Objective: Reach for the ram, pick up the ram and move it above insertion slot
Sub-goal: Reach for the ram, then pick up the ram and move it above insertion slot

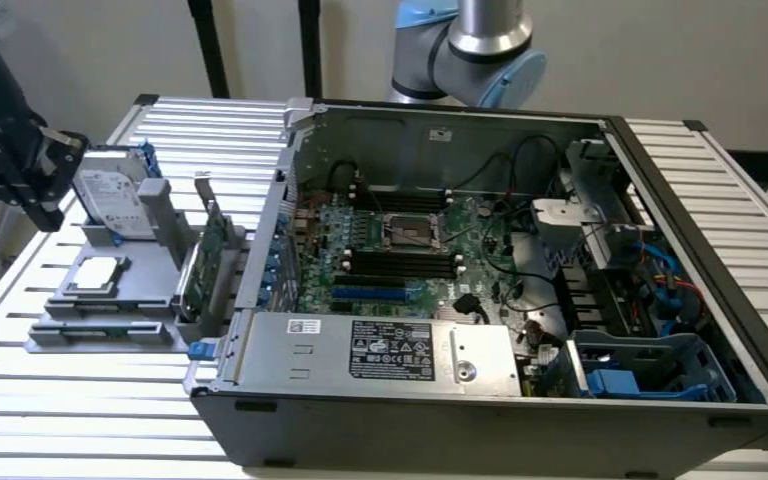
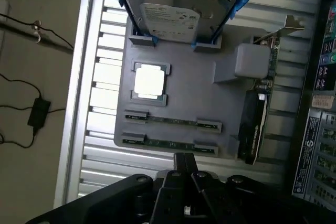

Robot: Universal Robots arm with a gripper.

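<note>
Shut, empty jaws hover near the ram (image 2: 168, 144), untouched in its gray tray (image 2: 199, 93) at the exterior view's nine o'clock from the computer case (image 1: 491, 420); reach unfinished, grasp and move undone.

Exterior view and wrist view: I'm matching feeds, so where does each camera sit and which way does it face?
Exterior view: raised, off the arm, looking down into the computer case; arm behind it, gripper at the exterior view's left.
Wrist view: on the wrist, looking down at the grey tray holding ram sticks; shut gripper in frame.
Shared: tray, hard drive, expansion card.
</note>
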